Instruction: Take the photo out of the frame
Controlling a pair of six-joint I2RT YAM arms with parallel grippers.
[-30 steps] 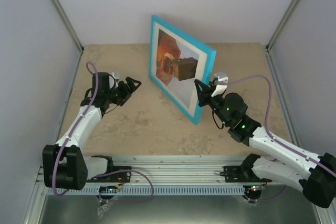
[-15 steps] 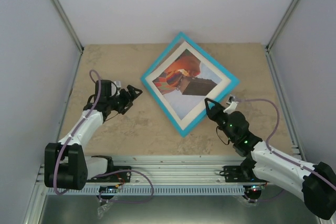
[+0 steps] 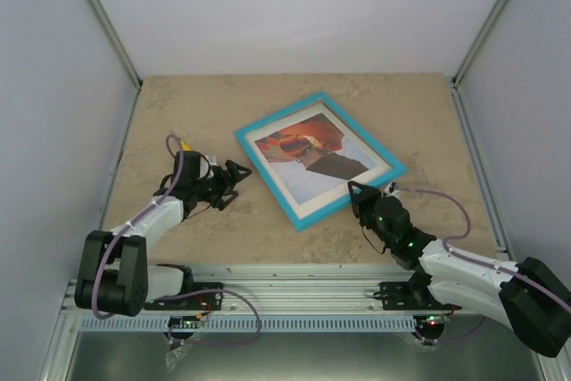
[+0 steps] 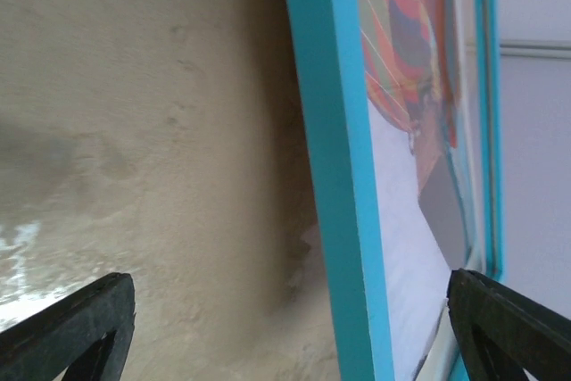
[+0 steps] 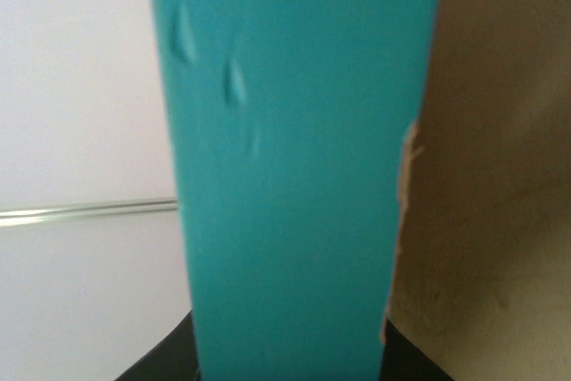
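While the overhead view shows the frame held face up at a tilt above the table with the photo inside it, the wrist views add close detail. The left fingertips stand wide apart, released, with the turquoise edge just ahead. The left gripper sits just beside the frame's left edge. The right gripper meets its near edge, whose rail fills that wrist view — grasping it.
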